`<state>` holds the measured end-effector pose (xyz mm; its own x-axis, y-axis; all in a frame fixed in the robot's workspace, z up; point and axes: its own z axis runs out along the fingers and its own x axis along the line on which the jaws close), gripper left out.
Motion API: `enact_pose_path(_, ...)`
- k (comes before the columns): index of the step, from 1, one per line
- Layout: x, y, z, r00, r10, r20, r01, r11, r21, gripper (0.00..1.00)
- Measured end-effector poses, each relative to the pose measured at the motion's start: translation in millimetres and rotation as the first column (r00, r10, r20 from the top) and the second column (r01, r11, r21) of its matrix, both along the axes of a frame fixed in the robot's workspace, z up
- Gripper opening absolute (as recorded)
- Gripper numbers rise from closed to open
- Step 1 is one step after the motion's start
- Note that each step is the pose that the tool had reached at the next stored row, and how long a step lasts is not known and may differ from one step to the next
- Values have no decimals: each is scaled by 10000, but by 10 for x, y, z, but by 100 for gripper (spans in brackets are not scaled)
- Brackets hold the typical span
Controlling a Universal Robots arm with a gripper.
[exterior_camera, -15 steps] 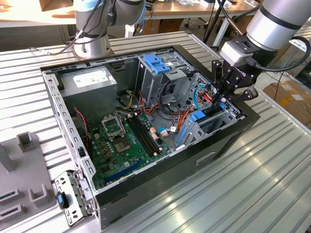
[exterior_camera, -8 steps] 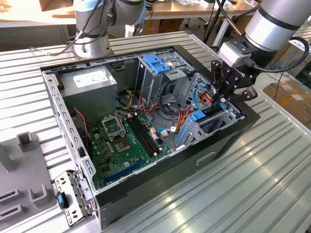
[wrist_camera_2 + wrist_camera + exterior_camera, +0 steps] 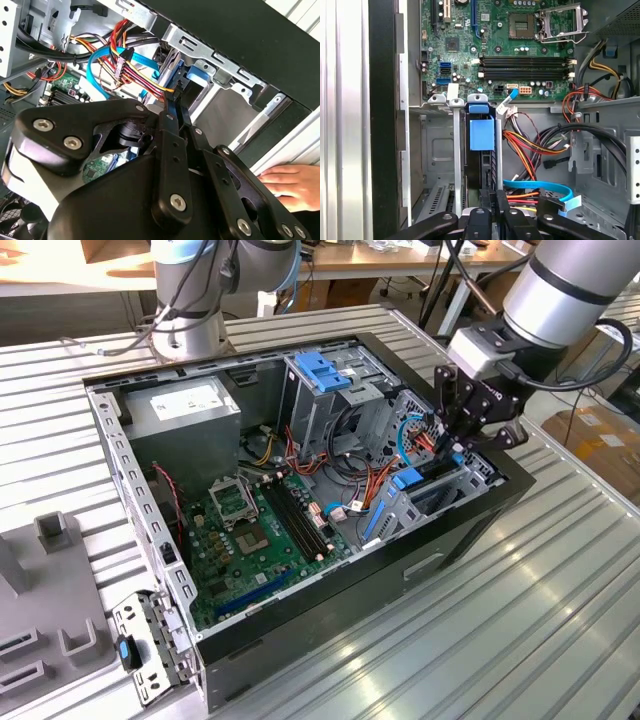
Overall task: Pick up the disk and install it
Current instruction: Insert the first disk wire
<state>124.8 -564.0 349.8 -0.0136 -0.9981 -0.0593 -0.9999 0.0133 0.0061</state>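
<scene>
Claw [image 3: 495,197] — clamped on upright disk [image 3: 482,145]

The table [image 3: 520,610] was of ribbed metal slats. An open computer case [image 3: 330,570] lay directly on it. A grey fixture block [image 3: 45,620] sat at the exterior view's left, near the case.
</scene>
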Motion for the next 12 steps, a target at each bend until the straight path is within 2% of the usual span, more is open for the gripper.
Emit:
enact_pose_path(7, 1, -1, -26, 10000, -3, 0, 3, 10000, -2, 16)
enact_pose_path(12, 2, 0, -18, 10000, -3, 0, 3, 10000, 5, 16)
